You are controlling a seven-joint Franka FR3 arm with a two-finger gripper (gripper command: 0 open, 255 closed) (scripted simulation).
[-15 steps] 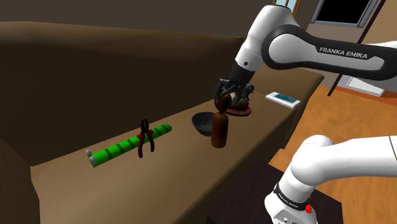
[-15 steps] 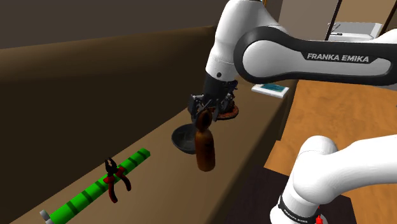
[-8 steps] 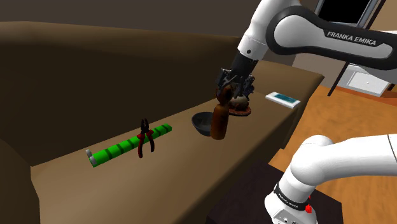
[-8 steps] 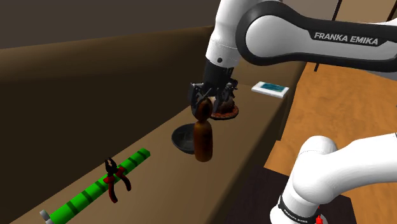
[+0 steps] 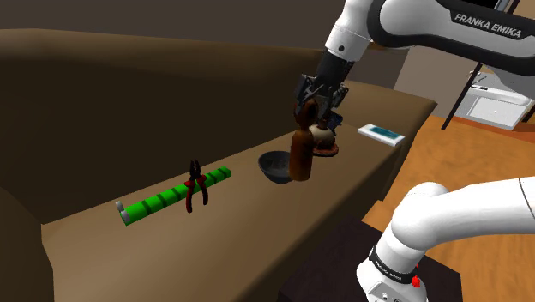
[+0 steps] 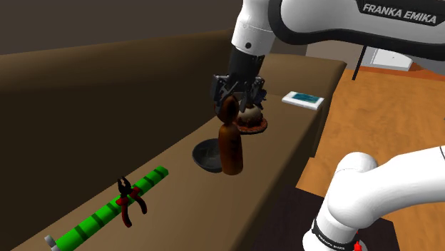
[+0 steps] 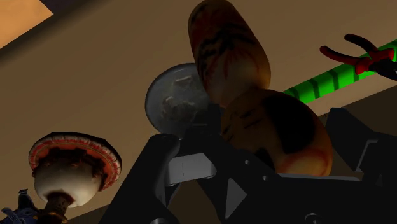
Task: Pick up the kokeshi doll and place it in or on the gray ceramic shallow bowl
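At the lower left of the shoulder view, a green ribbed rod (image 5: 171, 197) lies on the brown surface (image 5: 223, 232), with red-handled black pliers (image 5: 196, 183) across it. Near the middle sits the dark grey shallow bowl (image 5: 273, 166). Just right of it, the black gripper (image 5: 310, 109) pinches the round head of the brown striped kokeshi doll (image 5: 300, 159). The doll's body hangs upright and covers the bowl's right rim.

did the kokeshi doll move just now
Yes. In the shoulder view the kokeshi doll, shut in the gripper, has risen: its base hung below the dark bowl, now roughly level with it.
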